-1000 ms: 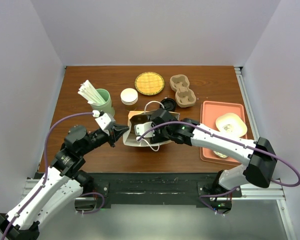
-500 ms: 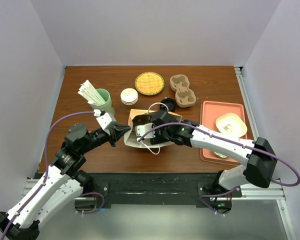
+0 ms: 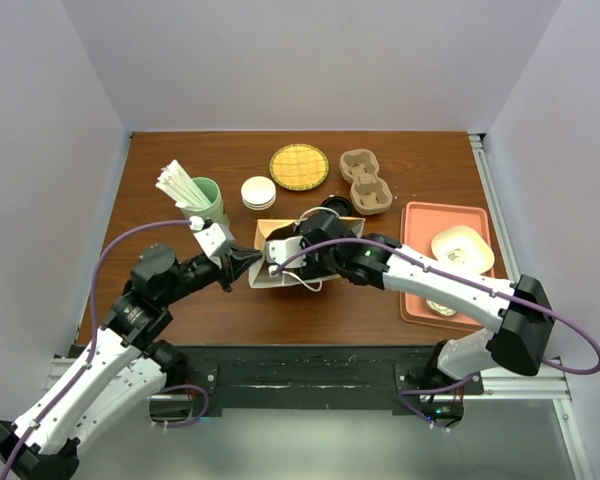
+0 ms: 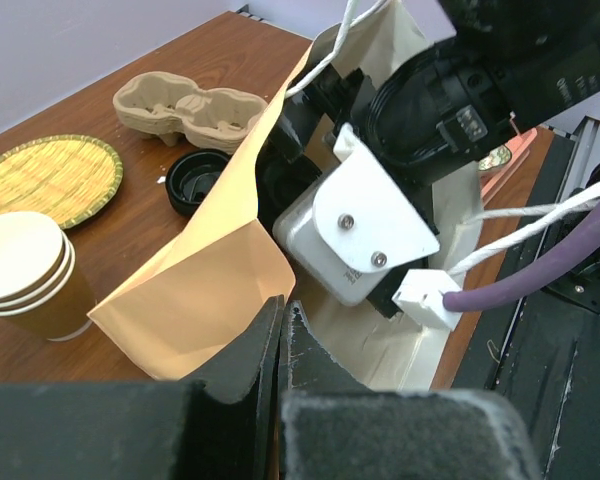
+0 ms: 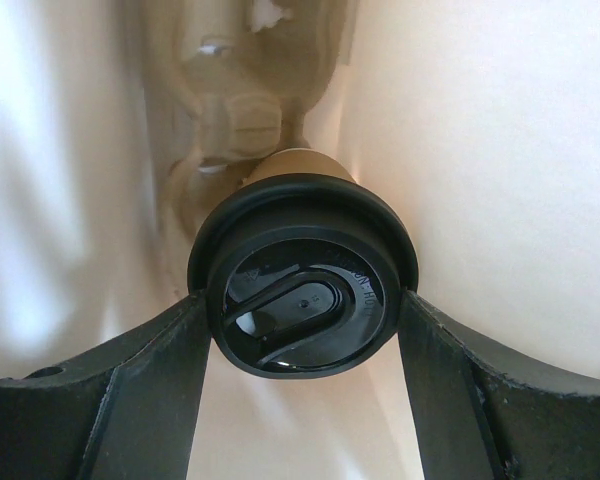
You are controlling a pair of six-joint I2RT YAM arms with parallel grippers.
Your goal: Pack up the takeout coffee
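The takeout coffee (image 5: 302,300), a brown paper cup with a black lid, is inside the pale paper bag (image 3: 268,272), seen lid-first in the right wrist view. My right gripper (image 5: 302,308) is shut on it, one finger on each side of the lid. In the top view the right gripper (image 3: 288,250) reaches into the bag's mouth, and the cup is hidden there. My left gripper (image 3: 248,263) is shut on the bag's left edge. In the left wrist view its jaws (image 4: 280,310) are pressed together at the bag's (image 4: 215,270) rim.
Behind the bag are a pale green cup of white sticks (image 3: 205,203), stacked paper cups (image 3: 258,192), a woven yellow mat (image 3: 299,166), a pulp cup carrier (image 3: 365,181) and a loose black lid (image 3: 335,205). An orange tray (image 3: 420,215) with a white bowl (image 3: 461,248) lies on the right.
My right gripper has barely moved, still on the coffee in the bag. The bag has shifted toward the back and looks narrower. The left gripper has barely moved, still on the bag's edge.
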